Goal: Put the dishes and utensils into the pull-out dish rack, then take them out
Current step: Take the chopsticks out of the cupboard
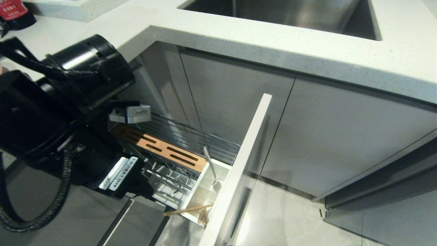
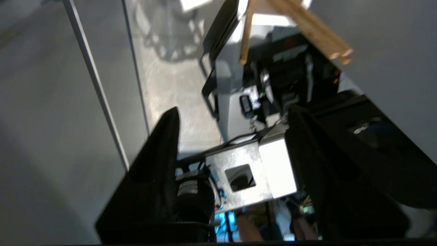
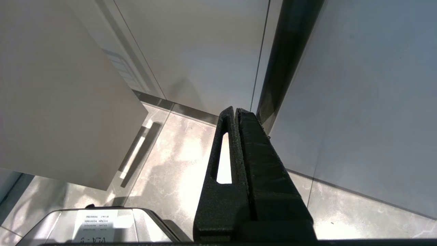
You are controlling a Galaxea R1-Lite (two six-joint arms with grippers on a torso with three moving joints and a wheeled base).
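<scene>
Wooden light-brown chopsticks [image 1: 191,210] and your slim silver metal spoon [image 1: 211,169] sit in the chrome wire pull-out rack's white plastic caddy [image 1: 205,193]; no plate or bowl shows. Your left gripper [image 2: 232,136] is released and empty, your right gripper [image 3: 237,118] clenched, parked.

Left gripper [image 2: 232,116] hangs low with jaws apart and empty — right gripper [image 3: 235,112] parked, jaws together.

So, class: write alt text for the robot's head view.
A chrome pull-out dish rack stands open under a white counter, its white caddy holding a spoon and chopsticks. The black left arm fills the left side.
</scene>
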